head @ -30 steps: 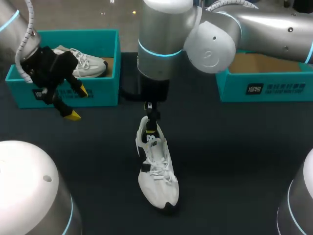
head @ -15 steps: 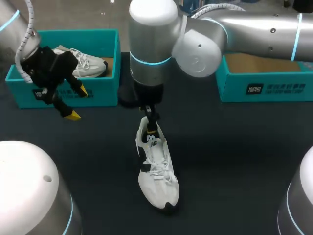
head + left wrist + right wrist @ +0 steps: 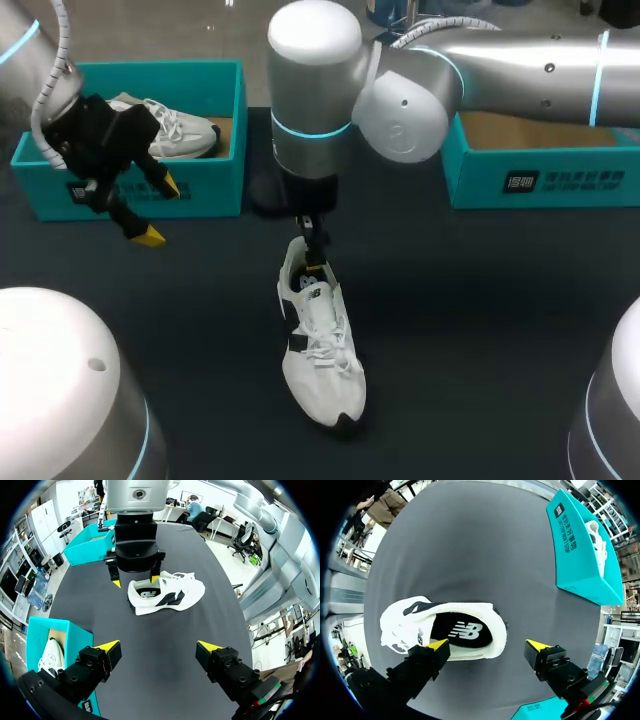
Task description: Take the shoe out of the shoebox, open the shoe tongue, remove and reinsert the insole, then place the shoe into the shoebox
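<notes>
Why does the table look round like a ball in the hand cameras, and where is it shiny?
Right wrist view: the fisheye lens bulges the table and tilts the teal shoebox ahead. Left wrist view: the same bending, so the table's edges curve. Head view: lines run straight, lamps gleam on the right arm at its silver joints, and the white shoe casts hardly any shadow on the dark table.

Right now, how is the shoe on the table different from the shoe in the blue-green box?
The shoe on the table lies out on the dark table; the shoe in the box sits inside the teal shoebox. The table shoe points its toe toward the robot; the boxed shoe lies sideways. The open right pincer is at the table shoe's heel; the open left pincer hangs outside the shoebox. Both are white with laces.
</notes>
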`<action>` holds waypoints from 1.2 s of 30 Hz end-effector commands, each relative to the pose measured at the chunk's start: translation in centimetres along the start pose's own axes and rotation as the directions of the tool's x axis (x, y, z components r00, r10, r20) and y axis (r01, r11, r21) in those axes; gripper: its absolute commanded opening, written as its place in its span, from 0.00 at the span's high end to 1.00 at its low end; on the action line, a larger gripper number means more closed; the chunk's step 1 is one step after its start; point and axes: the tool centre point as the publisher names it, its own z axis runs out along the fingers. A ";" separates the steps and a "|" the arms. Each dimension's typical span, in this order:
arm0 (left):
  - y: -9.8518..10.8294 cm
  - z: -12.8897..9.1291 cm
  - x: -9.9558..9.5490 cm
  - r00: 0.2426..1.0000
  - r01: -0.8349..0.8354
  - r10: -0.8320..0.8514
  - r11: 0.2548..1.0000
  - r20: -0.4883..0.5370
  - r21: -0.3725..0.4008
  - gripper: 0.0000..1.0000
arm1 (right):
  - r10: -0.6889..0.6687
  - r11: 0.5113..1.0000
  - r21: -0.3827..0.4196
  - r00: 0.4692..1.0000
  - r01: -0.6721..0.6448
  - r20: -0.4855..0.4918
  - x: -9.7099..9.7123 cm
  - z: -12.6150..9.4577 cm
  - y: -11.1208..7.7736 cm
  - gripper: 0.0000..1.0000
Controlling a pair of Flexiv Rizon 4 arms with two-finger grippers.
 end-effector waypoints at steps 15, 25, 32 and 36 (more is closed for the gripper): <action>0.0 0.0 0.0 1.000 0.000 0.000 1.000 -0.001 -0.002 0.00 | 0.007 1.000 -0.027 0.998 -0.008 -0.056 -1.7 3.3 0.5 0.00; 0.0 0.0 0.0 1.000 0.000 0.000 1.000 -0.001 -0.002 0.00 | -0.007 1.000 -0.025 0.998 0.005 -0.068 -0.9 3.5 1.1 1.00; 0.0 0.0 0.0 1.000 0.000 0.000 1.000 -0.001 -0.002 0.00 | -0.004 1.000 -0.022 0.997 0.003 -0.072 -0.4 3.4 1.4 1.00; 0.0 0.0 0.0 1.000 0.000 0.000 1.000 -0.001 -0.002 0.00 | 0.000 1.000 -0.016 0.998 -0.001 -0.061 0.0 2.7 1.7 1.00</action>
